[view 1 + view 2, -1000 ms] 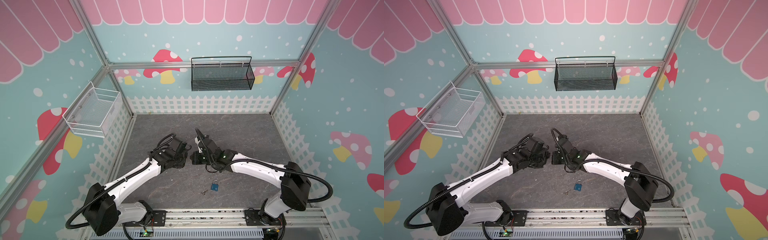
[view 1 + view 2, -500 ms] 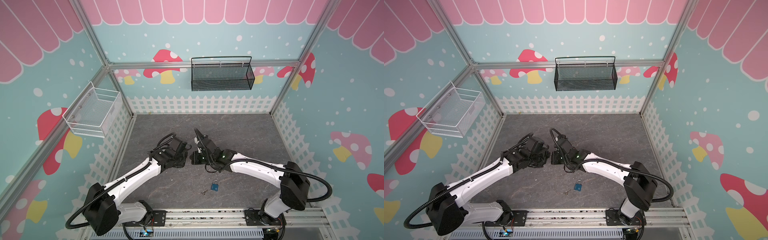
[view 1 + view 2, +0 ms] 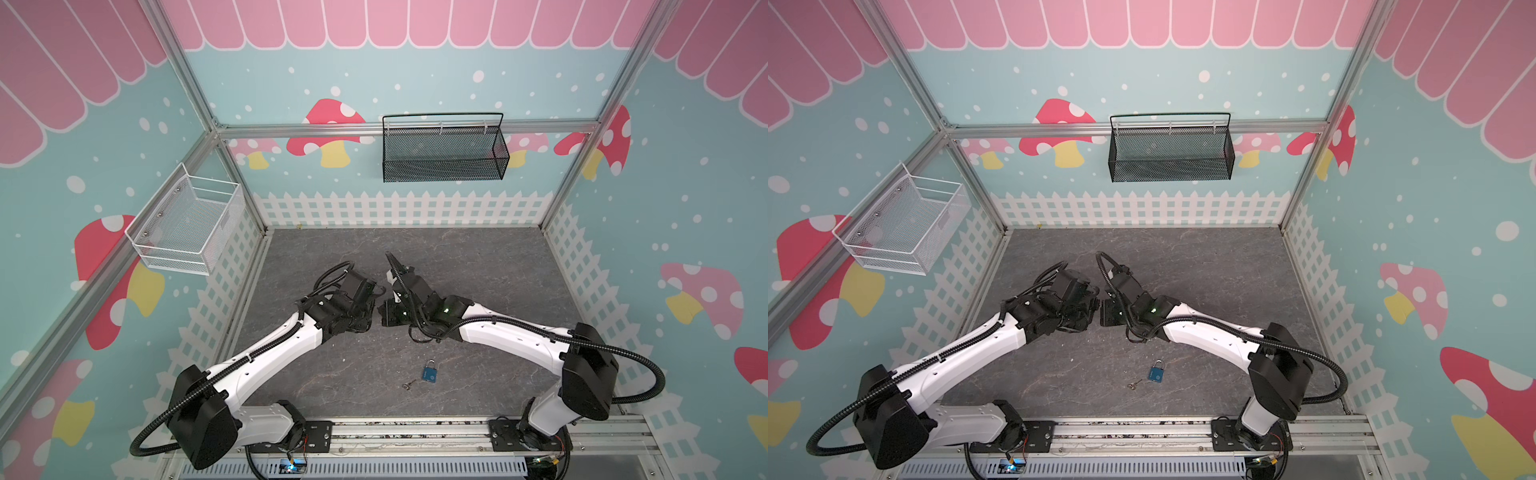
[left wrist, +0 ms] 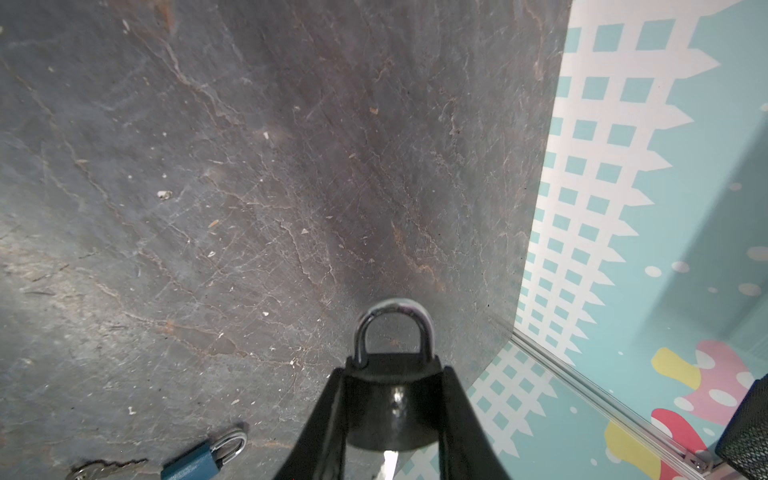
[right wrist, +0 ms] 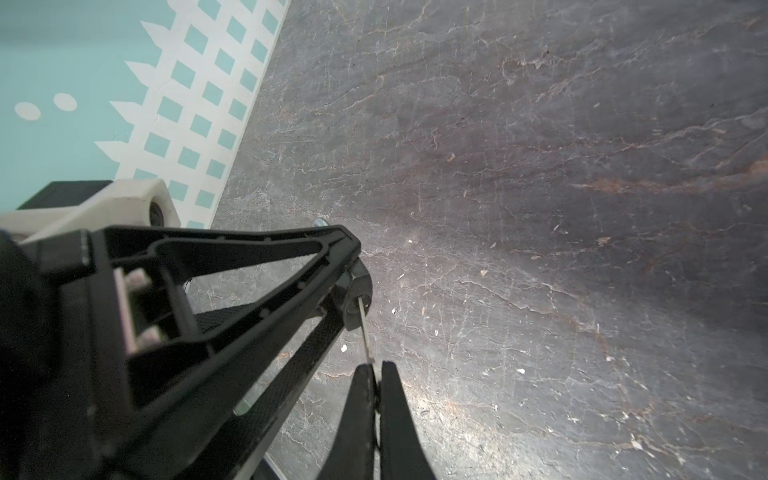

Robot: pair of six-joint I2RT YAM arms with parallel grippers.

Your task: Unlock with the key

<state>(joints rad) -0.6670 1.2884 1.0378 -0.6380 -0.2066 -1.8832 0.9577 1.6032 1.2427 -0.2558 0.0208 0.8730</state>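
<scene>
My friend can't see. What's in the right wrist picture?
The right end effector pinches a thin key, its tip at the bottom of a padlock gripped by the left end effector. Grey floor lies behind.

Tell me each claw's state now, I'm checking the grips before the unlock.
Left claw: closed, holding the dark padlock.
Right claw: closed, holding the key.

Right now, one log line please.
left pincer: holds black padlock | right pincer: holds key | key: tip at padlock | blue padlock: on table
</scene>
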